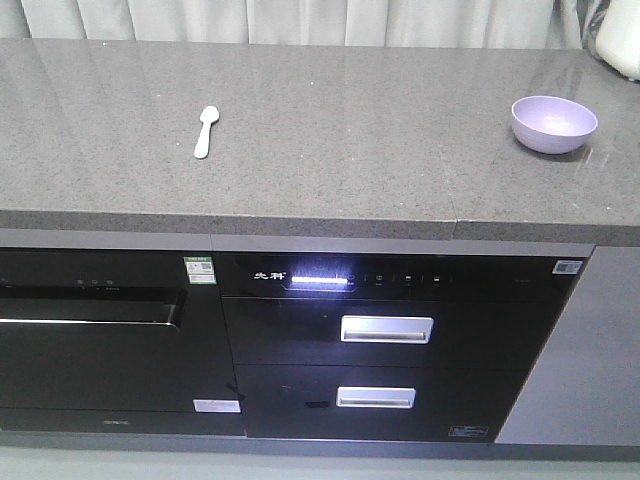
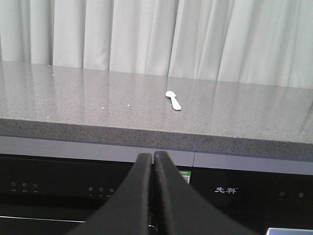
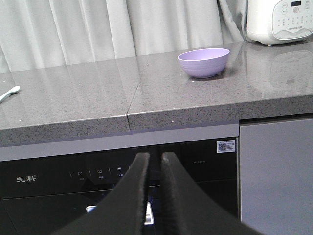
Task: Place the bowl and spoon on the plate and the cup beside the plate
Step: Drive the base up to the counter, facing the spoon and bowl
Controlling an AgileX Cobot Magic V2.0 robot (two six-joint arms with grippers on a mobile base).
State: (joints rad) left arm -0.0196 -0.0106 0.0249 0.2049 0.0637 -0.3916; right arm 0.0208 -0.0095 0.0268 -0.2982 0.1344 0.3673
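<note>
Left gripper (image 2: pixel 153 157) pressed together, spoon (image 2: pixel 173 100) far ahead. Right gripper (image 3: pixel 155 157) nearly pressed together, bowl (image 3: pixel 203 62) ahead to its right.

A domestic kitchen: a long grey speckled stone countertop (image 1: pixel 330 150) runs wall to wall above a row of built-in black glass appliances. At left, an oven-style unit (image 1: pixel 100 340) has a full-width bar handle. Beside it, a two-drawer unit (image 1: pixel 400 350) carries a lit display strip (image 1: pixel 320 282), touch icons and silver handles (image 1: pixel 386 328). A plain grey cabinet door (image 1: pixel 580 350) closes the run at right. A white rice cooker (image 3: pixel 279 19) with a button panel stands in the far corner. A purple bowl (image 1: pixel 554 123) and a small pale spoon (image 1: pixel 206 130) lie on the counter, against pale pleated curtains (image 2: pixel 195 39).
</note>
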